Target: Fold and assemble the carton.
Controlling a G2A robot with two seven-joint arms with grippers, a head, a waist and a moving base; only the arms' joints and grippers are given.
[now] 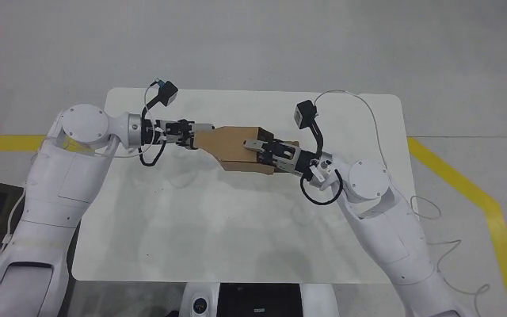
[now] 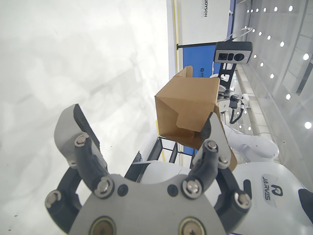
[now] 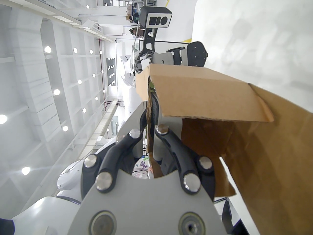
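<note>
Clamps the right jaws on a side wall of the half-formed cardboard carton (image 1: pixel 238 147), over the table (image 1: pixel 238 238) between both jaws; holds the left jaws wide, one fingertip (image 2: pixel 206 129) against an end flap (image 2: pixel 168 113). Risks skewing or creasing the box under an off-square push.

White rounded table (image 1: pixel 238 230) across the centre of the top view, grey floor (image 1: pixel 253 40) around it, yellow floor tape (image 1: pixel 20 143) at left and right edges, blue panel (image 2: pixel 195 57) upper right of the left wrist view
</note>
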